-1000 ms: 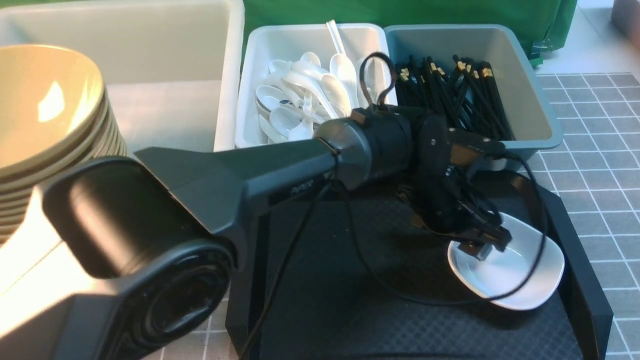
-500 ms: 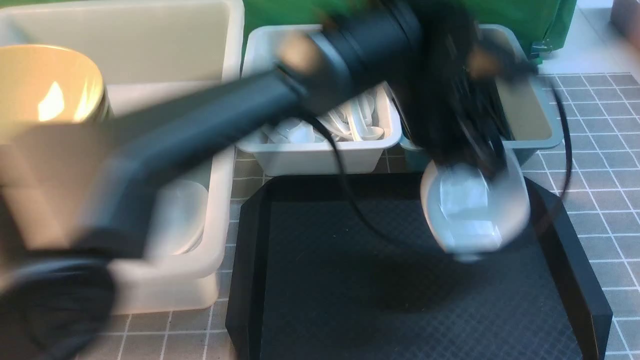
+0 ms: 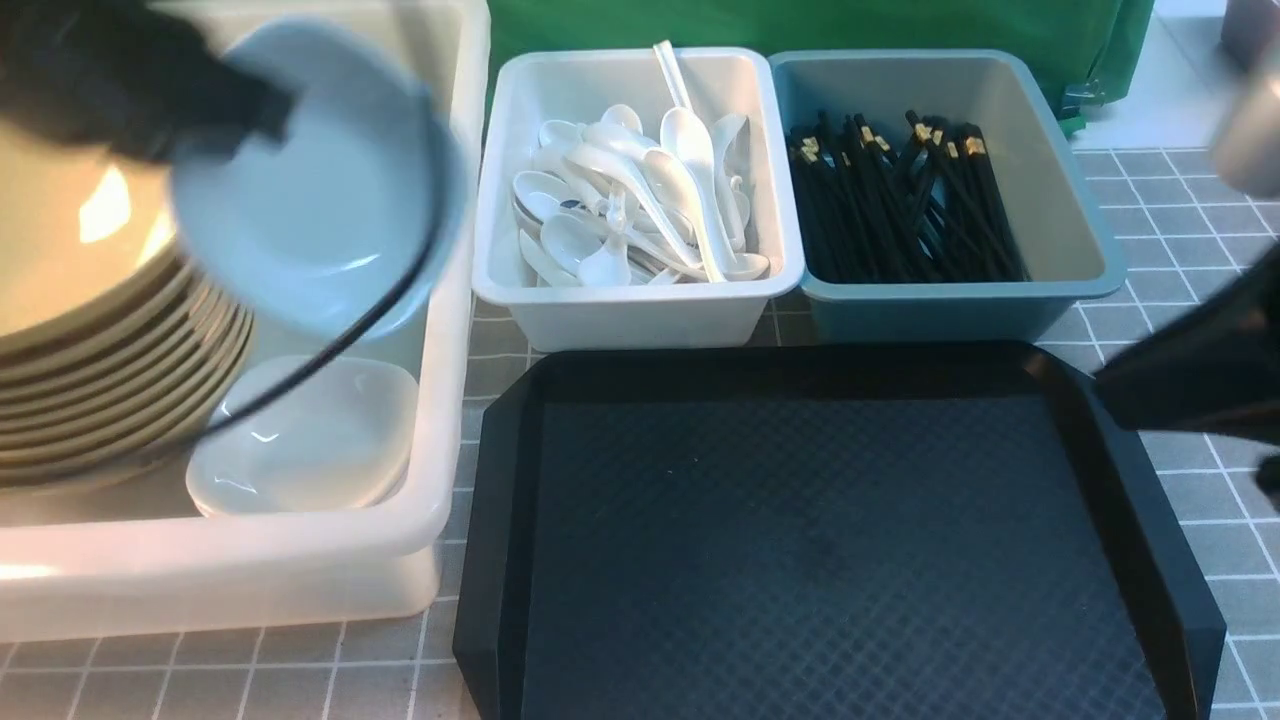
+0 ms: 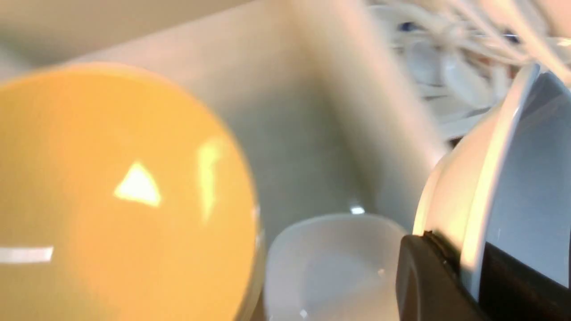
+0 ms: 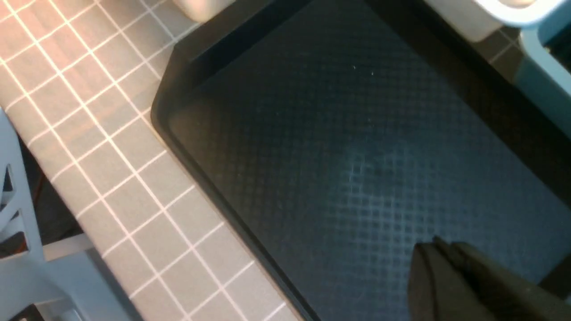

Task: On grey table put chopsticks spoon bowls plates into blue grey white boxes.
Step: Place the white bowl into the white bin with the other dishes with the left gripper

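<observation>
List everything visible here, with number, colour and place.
big box: one, translucent white, left on table
bowls: one stack, olive-tan, in big box
plate: one, white, beside the bowls
held plate: one, white, above big box
small box: one, white, behind tray
spoons: many, white, in small box
blue box: one, blue-grey, right of small box
chopsticks: many, black, in blue box
tray: one, black, on table, nearest
table: one, grey, pale grid
cloth: one, green, at back
left fingers: black, shut on held plate's rim
right fingers: black, shut, above tray
</observation>
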`<move>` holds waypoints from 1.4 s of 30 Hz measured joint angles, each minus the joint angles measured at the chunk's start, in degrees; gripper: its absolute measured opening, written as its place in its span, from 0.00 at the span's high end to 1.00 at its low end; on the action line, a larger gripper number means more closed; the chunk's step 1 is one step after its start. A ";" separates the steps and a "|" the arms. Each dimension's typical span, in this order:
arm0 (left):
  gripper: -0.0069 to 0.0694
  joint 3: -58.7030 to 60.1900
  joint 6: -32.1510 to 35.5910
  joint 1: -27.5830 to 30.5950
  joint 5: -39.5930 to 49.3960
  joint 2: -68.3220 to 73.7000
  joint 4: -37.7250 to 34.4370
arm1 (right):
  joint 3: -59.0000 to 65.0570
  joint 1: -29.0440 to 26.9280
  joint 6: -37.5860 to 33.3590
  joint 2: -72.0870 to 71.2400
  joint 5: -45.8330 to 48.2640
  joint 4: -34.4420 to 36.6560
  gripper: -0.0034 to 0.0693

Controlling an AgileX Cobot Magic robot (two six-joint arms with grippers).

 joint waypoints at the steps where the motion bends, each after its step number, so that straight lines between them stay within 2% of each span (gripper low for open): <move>1: 0.91 3.66 -0.28 2.04 -2.13 -1.54 -0.21 | -0.22 0.46 -0.07 0.56 -0.33 0.00 0.89; 7: 0.91 12.63 -0.19 6.32 -6.65 -0.91 -0.38 | -0.42 2.91 -0.24 1.39 -2.27 0.23 0.89; 15: 0.91 13.50 0.37 6.55 -11.58 5.65 -0.54 | -0.42 3.22 -0.24 1.39 -2.61 -0.07 0.89; 19: 0.87 13.50 2.45 6.55 -11.92 9.29 -1.21 | -0.42 3.22 -0.42 1.39 -2.63 -0.07 0.89; 20: 0.83 13.50 3.97 6.60 -11.92 10.22 -1.14 | -0.42 3.22 -0.64 1.39 -2.68 -0.07 0.89; 21: 0.82 13.50 3.97 6.57 -11.92 10.38 -1.14 | -0.42 3.22 -0.65 1.39 -2.68 -0.07 0.89; 25: 0.58 13.50 7.70 6.64 -11.33 10.26 -1.20 | -0.42 3.22 -1.43 1.45 -2.73 -0.07 0.89; 29: 0.31 13.50 8.24 6.64 -10.38 7.54 -1.95 | -0.42 3.22 -1.97 1.46 -2.94 -0.14 0.88; 33: 0.20 12.30 8.30 6.64 -9.02 5.15 -3.60 | -0.42 3.22 -2.20 1.46 -3.58 -0.14 0.88; 38: 0.20 10.28 10.56 6.64 -6.72 3.85 -7.50 | -0.42 3.22 -2.89 1.51 -4.41 -0.14 0.88; 40: 0.24 10.23 10.99 6.64 -5.33 3.85 -8.18 | -0.42 3.22 -2.93 1.51 -4.54 -0.14 0.88; 42: 0.34 10.20 10.56 6.64 -4.23 3.85 -7.45 | -0.42 3.22 -3.00 1.51 -4.67 -0.14 0.88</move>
